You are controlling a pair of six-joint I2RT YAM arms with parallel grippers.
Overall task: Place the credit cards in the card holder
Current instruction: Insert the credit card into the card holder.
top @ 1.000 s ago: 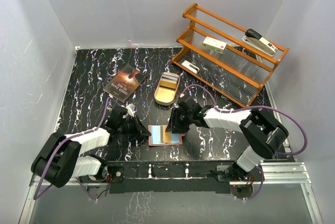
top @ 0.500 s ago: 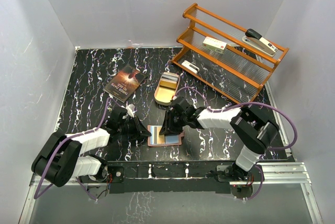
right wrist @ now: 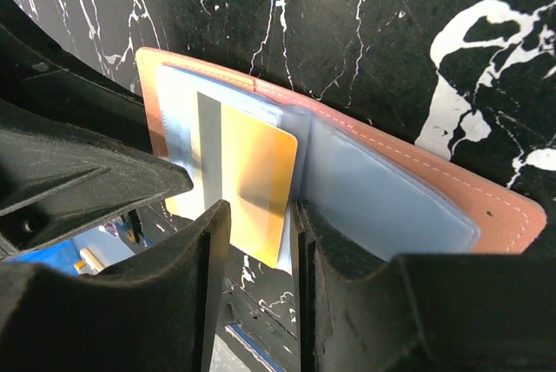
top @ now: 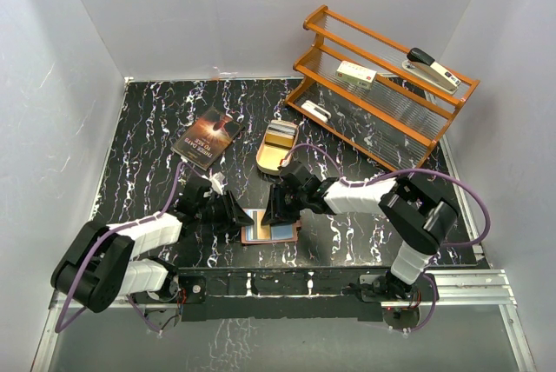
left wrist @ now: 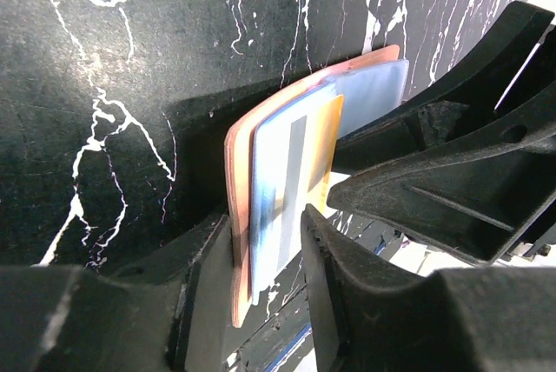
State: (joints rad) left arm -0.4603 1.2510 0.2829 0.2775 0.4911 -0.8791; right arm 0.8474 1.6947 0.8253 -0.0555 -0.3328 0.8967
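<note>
The reddish-brown card holder (top: pixel 287 234) lies open near the table's front edge; it also shows in the left wrist view (left wrist: pixel 238 215) and the right wrist view (right wrist: pixel 486 198). A gold-orange and grey credit card (right wrist: pixel 256 155) sits partly in its left slots, over a bluish card (left wrist: pixel 278 181). My left gripper (top: pixel 236 218) has its jaws apart around the holder's left edge, seen in the left wrist view (left wrist: pixel 267 213). My right gripper (top: pixel 276 211) is over the gold card, jaws narrowly apart and straddling its edge (right wrist: pixel 259 207). More cards (top: pixel 281 136) lie in the tan tin.
The tan oval tin (top: pixel 276 162) stands just behind the card holder. A dark book (top: pixel 207 139) lies at the back left. An orange rack (top: pixel 382 120) at the back right holds a white box (top: pixel 356 73) and a stapler (top: pixel 432 68). The two grippers are close together.
My right gripper has moved left over the card holder. The holder has slid a little to the left. The left gripper has stayed at its left edge.
</note>
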